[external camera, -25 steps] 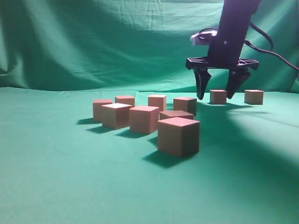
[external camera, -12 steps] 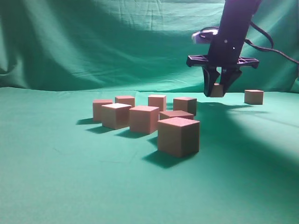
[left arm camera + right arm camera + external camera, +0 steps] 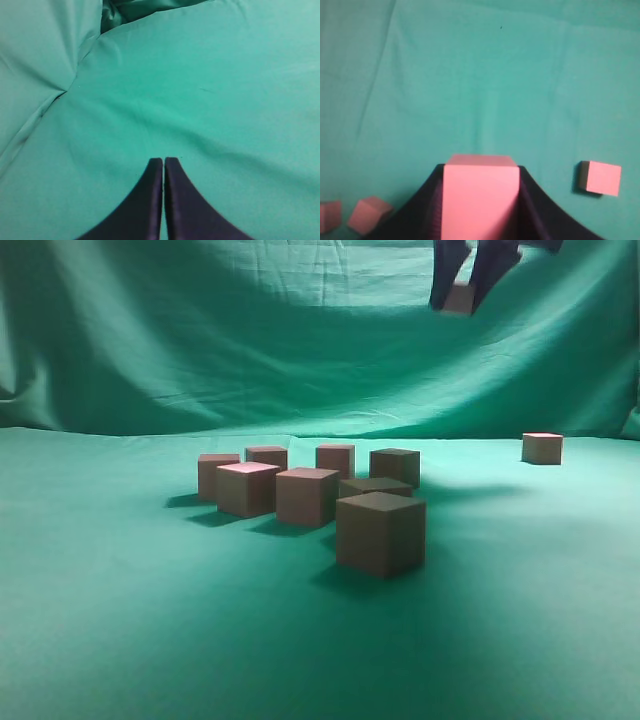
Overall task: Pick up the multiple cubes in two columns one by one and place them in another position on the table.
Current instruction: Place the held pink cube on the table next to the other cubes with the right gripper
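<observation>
Clamped between the jaws of the right gripper (image 3: pixel 462 285), one small pinkish-tan cube (image 3: pixel 459 299) has been raised high above the wrinkled green cloth table (image 3: pixel 120 620). Eight cubes (image 3: pixel 380 532) are clustered centre-left; one lone cube (image 3: pixel 542 448) is seen far right. The left gripper (image 3: pixel 164 162) is closed, empty.

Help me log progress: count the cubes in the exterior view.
10: eight clustered mid-table, one alone far right, one held aloft in the right gripper. Others could hide behind.
</observation>
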Robot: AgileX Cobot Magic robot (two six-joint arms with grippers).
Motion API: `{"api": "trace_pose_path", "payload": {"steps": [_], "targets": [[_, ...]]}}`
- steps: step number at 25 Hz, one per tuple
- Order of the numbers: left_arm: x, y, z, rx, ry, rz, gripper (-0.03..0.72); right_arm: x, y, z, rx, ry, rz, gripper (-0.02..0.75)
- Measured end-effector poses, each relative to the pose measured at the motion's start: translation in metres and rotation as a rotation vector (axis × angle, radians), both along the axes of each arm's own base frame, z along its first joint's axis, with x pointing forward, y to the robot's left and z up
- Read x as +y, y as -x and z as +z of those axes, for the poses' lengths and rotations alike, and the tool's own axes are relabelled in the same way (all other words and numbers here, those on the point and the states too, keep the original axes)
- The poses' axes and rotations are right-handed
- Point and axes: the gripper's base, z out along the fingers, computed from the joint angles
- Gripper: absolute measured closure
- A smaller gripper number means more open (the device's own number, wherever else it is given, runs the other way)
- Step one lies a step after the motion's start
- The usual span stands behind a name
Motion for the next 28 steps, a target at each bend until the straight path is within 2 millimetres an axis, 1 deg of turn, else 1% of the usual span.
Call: {"api": "trace_pose_path", "payload": {"steps": [3, 5, 7, 9, 13, 18, 20, 24, 28], "targets": [[0.0, 0.0, 0.0, 0.0, 0.0, 0.0, 0.688, -0.001, 0.019, 0.031, -0.017, -0.001, 0.017, 0.482], [0.0, 0.0, 0.0, 0.0, 0.0, 0.0, 0.688, 0.001, 0.032, 0.044, -0.029, -0.004, 0.028, 0.482], [0.0, 0.0, 0.0, 0.0, 0.0, 0.0, 0.688, 0.005, 0.047, 0.051, -0.021, -0.003, 0.046, 0.482], [0.0, 0.0, 0.0, 0.0, 0.0, 0.0, 0.688, 0.012, 0.061, 0.051, -0.014, -0.002, 0.067, 0.482], [0.0, 0.0, 0.0, 0.0, 0.0, 0.0, 0.688, 0.036, 0.09, 0.035, 0.011, 0.009, 0.139, 0.482], [0.0, 0.0, 0.0, 0.0, 0.0, 0.0, 0.688, 0.076, 0.138, 0.002, 0.028, 0.037, 0.295, 0.482], [0.0, 0.0, 0.0, 0.0, 0.0, 0.0, 0.688, 0.088, 0.157, -0.008, 0.032, 0.043, 0.351, 0.482], [0.0, 0.0, 0.0, 0.0, 0.0, 0.0, 0.688, 0.107, 0.193, -0.027, 0.043, 0.081, 0.491, 0.482], [0.0, 0.0, 0.0, 0.0, 0.0, 0.0, 0.688, 0.121, 0.219, -0.046, 0.051, 0.129, 0.664, 0.482]]}}
